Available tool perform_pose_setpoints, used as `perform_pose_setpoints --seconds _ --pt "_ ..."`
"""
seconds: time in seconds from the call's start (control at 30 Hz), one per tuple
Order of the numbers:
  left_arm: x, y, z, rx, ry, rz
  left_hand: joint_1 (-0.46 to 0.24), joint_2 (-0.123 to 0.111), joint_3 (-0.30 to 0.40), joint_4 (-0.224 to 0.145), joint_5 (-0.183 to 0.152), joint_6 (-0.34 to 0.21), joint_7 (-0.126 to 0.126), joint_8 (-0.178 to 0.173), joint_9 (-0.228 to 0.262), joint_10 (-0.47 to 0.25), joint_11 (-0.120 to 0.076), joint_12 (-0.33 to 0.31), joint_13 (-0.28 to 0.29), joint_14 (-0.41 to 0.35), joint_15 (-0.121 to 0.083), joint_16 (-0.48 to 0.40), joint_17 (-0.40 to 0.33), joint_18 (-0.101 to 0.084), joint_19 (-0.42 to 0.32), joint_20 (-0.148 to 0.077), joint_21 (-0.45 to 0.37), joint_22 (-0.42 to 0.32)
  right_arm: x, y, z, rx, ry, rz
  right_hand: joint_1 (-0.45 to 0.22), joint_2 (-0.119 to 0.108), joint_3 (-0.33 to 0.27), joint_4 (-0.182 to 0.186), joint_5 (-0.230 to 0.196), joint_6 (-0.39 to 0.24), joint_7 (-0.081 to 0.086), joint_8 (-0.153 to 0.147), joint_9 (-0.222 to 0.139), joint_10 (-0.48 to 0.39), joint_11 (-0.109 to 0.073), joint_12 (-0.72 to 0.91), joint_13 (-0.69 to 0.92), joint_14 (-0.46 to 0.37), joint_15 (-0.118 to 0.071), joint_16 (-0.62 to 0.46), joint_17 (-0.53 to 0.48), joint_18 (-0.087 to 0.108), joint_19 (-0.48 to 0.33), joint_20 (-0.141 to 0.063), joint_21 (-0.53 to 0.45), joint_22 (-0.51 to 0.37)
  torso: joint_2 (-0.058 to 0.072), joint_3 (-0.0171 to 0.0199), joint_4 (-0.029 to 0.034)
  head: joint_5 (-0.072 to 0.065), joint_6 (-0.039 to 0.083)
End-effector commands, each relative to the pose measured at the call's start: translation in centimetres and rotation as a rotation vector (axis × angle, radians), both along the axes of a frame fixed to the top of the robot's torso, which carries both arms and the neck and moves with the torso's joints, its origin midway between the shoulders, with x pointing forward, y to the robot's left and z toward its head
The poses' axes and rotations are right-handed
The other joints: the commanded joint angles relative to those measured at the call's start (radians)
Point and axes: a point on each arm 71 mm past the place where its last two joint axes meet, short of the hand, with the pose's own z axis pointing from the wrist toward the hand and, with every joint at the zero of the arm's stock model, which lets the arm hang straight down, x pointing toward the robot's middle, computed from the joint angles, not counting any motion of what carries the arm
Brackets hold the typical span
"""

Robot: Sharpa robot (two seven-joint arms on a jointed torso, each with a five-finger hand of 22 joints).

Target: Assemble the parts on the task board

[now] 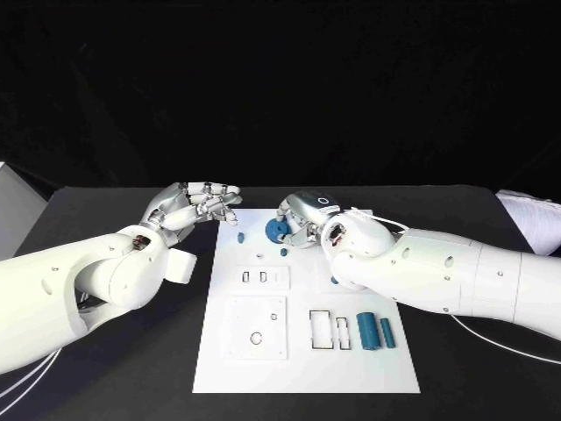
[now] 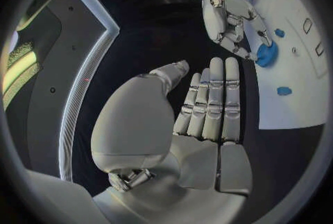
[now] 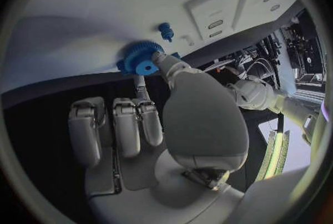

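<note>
The right hand [image 1: 308, 216] has its fingers [image 3: 168, 66] closed on a blue gear [image 1: 278, 230], thumb tip pressed to the gear's face and another finger at its toothed rim, while the rest of the fingers lie curled in beside them; the right wrist view shows the gear [image 3: 141, 59] sitting at the far edge of the task board [image 1: 300, 364], touching its white surface. The left wrist view shows the same grasp from the other side, with the gear [image 2: 266, 53] under the right hand's fingertips [image 2: 244, 53]. The left hand [image 1: 195, 205] hovers just off the board's far left corner, over the black desk [image 1: 117, 386], holding nothing; its fingers [image 2: 211, 96] are stretched out nearly straight and close side by side, the thumb set apart from them. Near the gear, a small blue peg [image 3: 166, 31] stands on the board, and another small blue piece [image 1: 240, 237] lies close to the board's left edge. Further toward the robot the board carries two small slots [image 1: 263, 277], a raised white square plate with holes [image 1: 255, 327], and a rectangular recess [image 1: 320, 328]; beside it two blue cylinders [image 1: 375, 332] lie side by side. The right forearm [image 1: 458, 276] crosses over the board's right edge, hiding part of it.
</note>
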Motion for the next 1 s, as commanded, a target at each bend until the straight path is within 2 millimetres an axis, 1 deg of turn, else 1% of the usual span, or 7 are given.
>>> perform_pose_setpoints --seconds 0.03,0.1,0.37,0.53,0.63,0.77,1.0 --pt "-0.06 -0.25 0.16 -0.006 -0.005 -0.019 -0.001 0.006 0.000 -0.003 -0.005 -0.005 0.000 -0.001 0.001 -0.008 -0.001 0.003 0.000 0.000 -0.001 0.007 0.001 0.011 -0.007 -0.001 0.003 0.001 0.06 -0.06 -0.36 -0.035 0.010 0.006 -0.001 0.001 0.003 0.005 -0.001 -0.002 0.006 -0.005 -0.003 0.105 0.000 0.003 0.263 0.088 -0.003 0.001 0.196 -0.007 0.103 -0.004 0.005 0.263 0.001 0.0002 0.0002 -0.003 0.000" --pt "-0.06 -0.24 0.16 -0.006 -0.005 -0.019 -0.002 0.006 0.000 -0.002 -0.005 -0.005 0.000 -0.001 0.001 -0.008 -0.001 0.003 0.000 0.000 0.000 0.007 0.001 0.011 -0.008 -0.001 0.004 0.002 0.07 -0.06 -0.36 -0.034 0.011 0.007 -0.005 -0.002 0.003 0.007 -0.002 -0.010 0.008 -0.010 -0.006 0.105 0.002 0.003 0.263 0.087 -0.001 -0.001 0.190 -0.007 0.103 -0.002 0.005 0.263 0.001 0.0001 0.0008 -0.007 -0.001" --pt "-0.02 -0.13 0.15 -0.005 -0.006 -0.015 -0.002 0.006 0.000 -0.002 -0.005 -0.005 0.000 -0.001 0.001 -0.008 -0.001 0.003 0.000 0.000 0.000 0.007 0.001 0.011 -0.008 -0.001 0.004 0.002 0.14 -0.19 -0.44 -0.024 0.028 0.009 -0.023 -0.013 -0.006 0.022 -0.006 -0.046 0.023 -0.040 -0.019 0.105 0.016 0.003 0.263 0.085 0.010 -0.004 0.182 -0.007 0.103 0.007 0.005 0.263 0.001 0.0008 0.0004 -0.005 -0.002" --pt "0.00 -0.12 0.14 -0.004 -0.006 -0.013 -0.004 0.004 -0.001 -0.002 -0.005 -0.009 0.000 -0.003 0.001 -0.012 0.000 0.002 -0.001 -0.002 0.000 0.009 0.002 0.011 -0.011 0.000 0.007 0.004 0.17 -0.30 -0.60 -0.021 0.057 0.006 -0.041 -0.018 -0.028 0.039 -0.003 -0.057 0.026 -0.052 -0.024 0.105 0.019 0.003 0.263 0.085 0.014 -0.004 0.181 -0.007 0.103 0.012 0.005 0.263 0.001 0.0013 0.0005 -0.004 -0.004" --pt "0.03 -0.08 0.13 -0.003 -0.005 -0.010 -0.004 0.004 -0.001 -0.002 -0.005 -0.009 0.000 -0.003 0.001 -0.012 0.000 0.002 -0.001 -0.002 0.000 0.009 0.002 0.011 -0.011 0.000 0.007 0.004 0.21 -0.39 -0.70 -0.021 0.074 0.003 -0.062 -0.015 -0.052 0.062 0.014 -0.059 0.027 -0.058 -0.027 0.105 0.020 0.003 0.263 0.085 0.015 -0.004 0.183 -0.007 0.103 0.014 0.005 0.263 0.001 0.0014 0.0003 -0.003 -0.004" --pt "0.04 -0.06 0.12 -0.002 -0.005 -0.009 -0.004 0.004 -0.001 -0.002 -0.005 -0.009 0.000 -0.003 0.001 -0.012 0.000 0.002 -0.001 -0.002 0.000 0.009 0.002 0.011 -0.011 0.000 0.007 0.004 0.24 -0.46 -0.78 -0.019 0.087 0.000 -0.084 -0.009 -0.083 0.093 0.017 -0.060 0.028 -0.064 -0.030 0.105 0.021 0.003 0.263 0.085 0.016 -0.004 0.184 -0.007 0.103 0.015 0.005 0.263 0.001 0.0013 0.0002 -0.002 -0.004" --pt "0.06 -0.05 0.11 -0.001 -0.004 -0.008 -0.004 0.004 -0.001 -0.002 -0.005 -0.009 0.000 -0.003 0.001 -0.012 0.000 0.002 -0.001 -0.002 0.000 0.009 0.002 0.011 -0.011 0.000 0.007 0.004 0.25 -0.58 -0.86 -0.019 0.101 -0.002 -0.093 0.000 -0.099 0.115 0.020 -0.058 0.027 -0.066 -0.032 0.105 0.021 0.003 0.263 0.086 0.016 -0.003 0.187 -0.007 0.103 0.015 0.005 0.263 0.001 0.0013 -0.0001 -0.002 -0.007"
